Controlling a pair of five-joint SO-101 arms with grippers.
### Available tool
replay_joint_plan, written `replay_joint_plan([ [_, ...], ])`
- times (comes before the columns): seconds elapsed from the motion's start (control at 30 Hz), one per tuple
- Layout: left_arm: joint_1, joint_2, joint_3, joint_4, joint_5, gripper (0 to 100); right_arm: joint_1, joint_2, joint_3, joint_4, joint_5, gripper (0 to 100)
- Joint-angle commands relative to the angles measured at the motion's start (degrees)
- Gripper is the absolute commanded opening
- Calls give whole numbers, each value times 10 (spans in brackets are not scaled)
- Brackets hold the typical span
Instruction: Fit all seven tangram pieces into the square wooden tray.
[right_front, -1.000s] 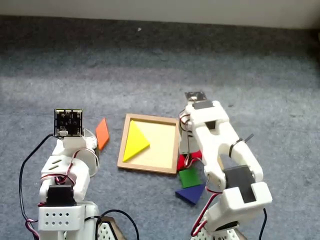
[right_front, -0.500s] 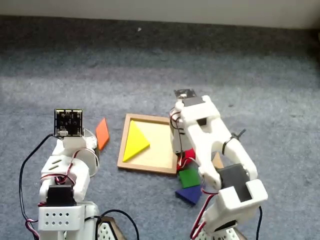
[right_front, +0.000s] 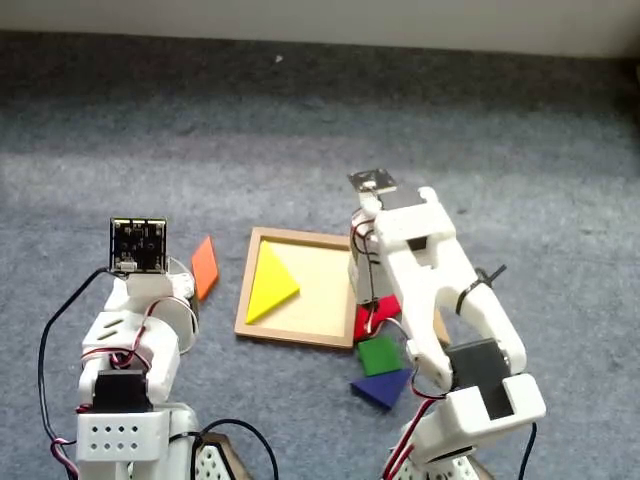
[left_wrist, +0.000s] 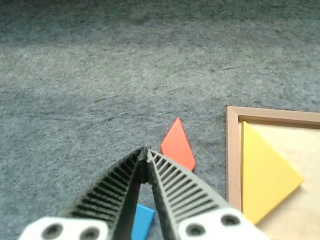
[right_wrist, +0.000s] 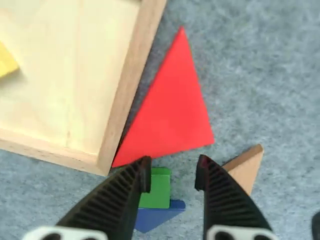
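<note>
Red triangle (right_wrist: 167, 112) tight against tray (right_wrist: 131, 85) rim

One wooden tray (right_front: 295, 337), seven tangram pieces (right_front: 268, 282), two robot arms (right_front: 130, 345)

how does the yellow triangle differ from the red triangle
The yellow triangle lies inside the wooden tray; the red triangle lies outside on the carpet, beside the tray's frame. The open right gripper hangs by the red triangle, away from the yellow triangle. Both lie flat.
</note>
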Motion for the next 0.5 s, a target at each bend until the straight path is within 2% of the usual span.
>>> replay_joint_plan([
  [0.0, -6, -8, -5, 5, -4, 5, 9, -29, -15, -14, -62, 289],
  [0.1, -6, -8, -5, 5, -4, 5, 8, -29, -15, -36, -105, 352],
  [0.33, -6, -8, -5, 5, -4, 5, -24, -12, 15, -94, -165, 352],
  [0.47, -6, -8, -5, 5, -4, 5, -31, 24, 38, -130, -175, 352],
])
